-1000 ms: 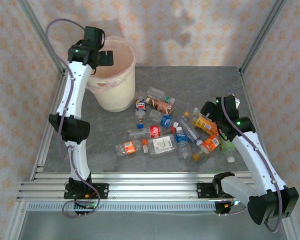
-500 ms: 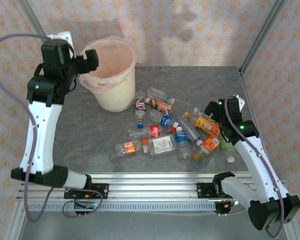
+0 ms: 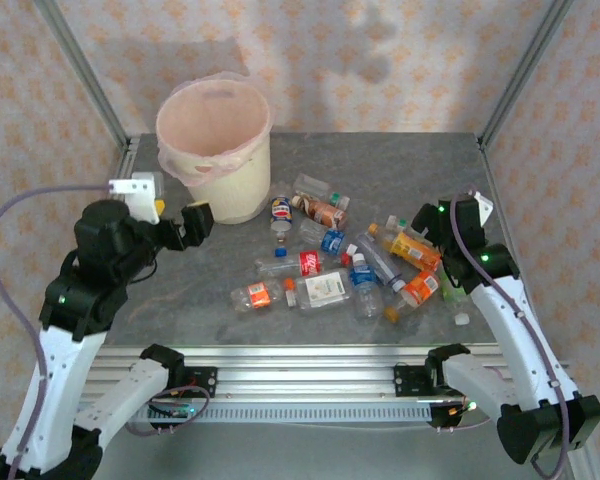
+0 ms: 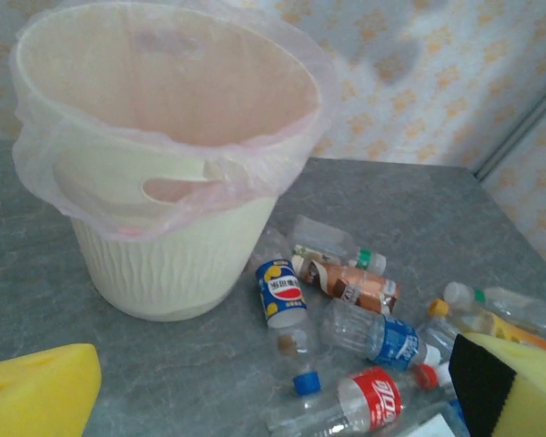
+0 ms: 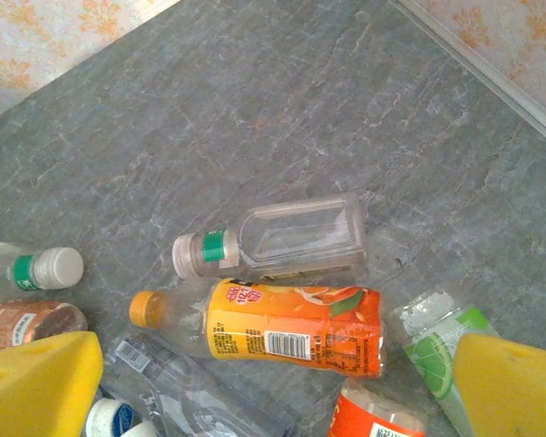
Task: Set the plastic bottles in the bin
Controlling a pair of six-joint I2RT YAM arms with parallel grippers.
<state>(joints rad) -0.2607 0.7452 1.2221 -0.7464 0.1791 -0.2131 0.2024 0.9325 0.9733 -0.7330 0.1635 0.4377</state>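
My jaws stand wide apart on both sides, holding nothing. On my left gripper (image 4: 278, 401) the two soft yellow foam pads (image 4: 36, 393) sit at the lower corners of the wrist view, and my right gripper (image 5: 275, 387) shows the same blunt, spongy pair. Ahead of the left one the large round cream-coloured plastic bin (image 4: 173, 264) stands upright near the table's far left corner. Its wall is finely ribbed lower down, a slot handle is cut under the rim, and a thin, crinkled translucent pink bag (image 4: 45, 168) is folded over the lip. The small plastic bottles (image 3: 330, 265) lie on their sides in a loose heap on the grey, stone-veined matt tabletop (image 5: 282, 109), to the right of the bin and between my arms. Nearest the bin is a clear bottle with a blue, red and white round-logo label (image 4: 282, 296) and a blue cap, just beside an amber bottle with a brown label (image 4: 350, 284). Under my right gripper lie a squarish clear bottle with a white cap and green band (image 5: 296, 237) and, just beside it, a glossy orange-labelled bottle with an orange cap (image 5: 291, 330).
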